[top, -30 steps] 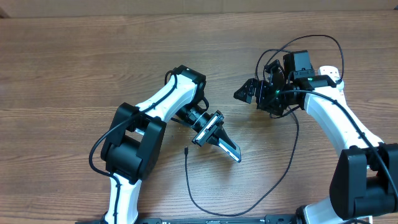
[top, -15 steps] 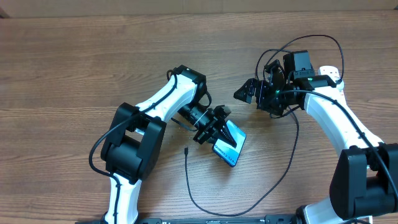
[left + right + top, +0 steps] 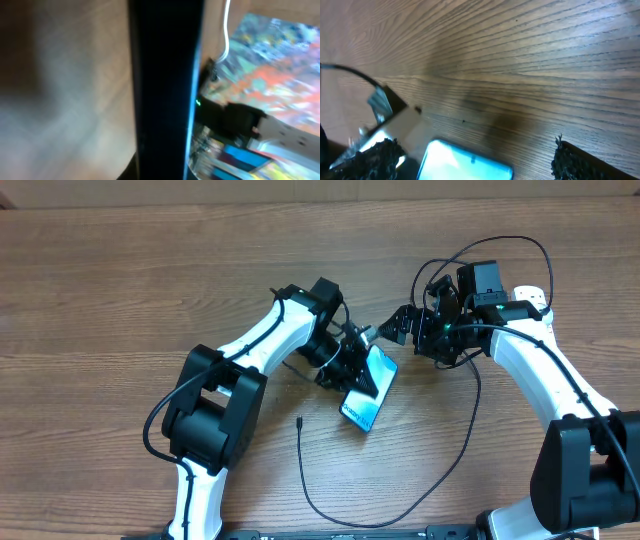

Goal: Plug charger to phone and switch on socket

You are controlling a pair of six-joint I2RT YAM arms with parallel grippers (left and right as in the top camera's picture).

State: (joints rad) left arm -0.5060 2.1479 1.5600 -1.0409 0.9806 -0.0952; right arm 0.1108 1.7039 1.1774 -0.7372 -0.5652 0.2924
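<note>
My left gripper (image 3: 352,372) is shut on the phone (image 3: 367,394), held off the table with its lit blue screen tilted up. In the left wrist view the phone (image 3: 165,90) is a blurred dark edge-on bar. My right gripper (image 3: 398,326) stands open just right of and beyond the phone's top. In the right wrist view the lit phone (image 3: 465,164) lies between the open fingers (image 3: 572,160) of my right gripper (image 3: 472,147). The charger cable (image 3: 470,425) loops over the table, its tip (image 3: 300,421) lying free. Its black plug (image 3: 484,280) sits by a white corner of the socket (image 3: 533,294), which is mostly hidden behind my right arm.
The wooden table (image 3: 120,300) is bare at the left and back. The cable's loop (image 3: 345,520) runs close to the front edge between the two arm bases. More black cable arcs above my right arm (image 3: 500,242).
My left gripper has swung the phone down and back, toward the right gripper, and turned it so that the lit screen shows. The right arm has hardly moved.
</note>
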